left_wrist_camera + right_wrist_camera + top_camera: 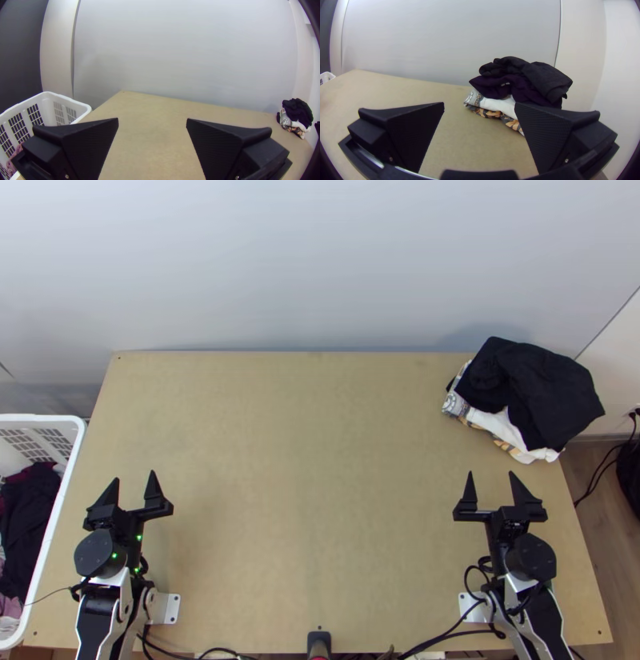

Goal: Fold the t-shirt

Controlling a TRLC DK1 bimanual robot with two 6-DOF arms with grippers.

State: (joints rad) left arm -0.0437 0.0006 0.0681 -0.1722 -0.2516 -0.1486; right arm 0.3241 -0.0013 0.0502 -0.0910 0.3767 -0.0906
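The white basket (40, 418) stands along the table's (320, 564) left edge, and the left gripper (134, 476) is just beside it, on its table side, fingers spread wide with no cloth between them. Inside the basket lies bunched dark cloth (30, 512); I cannot tell whether that is the t-shirt, though loose laundry seems the likelier place for it. If so, the move turns on a sideways reach: the cloth lies off the left gripper's outer side, while its fingers point up the table. The right gripper (490, 473), fingers also parted and holding nothing, is well apart from the basket, across the table. Farthest from the basket, at the far right corner, sits a stack of clothes (552, 388), dark over white and patterned, nearer the right arm.
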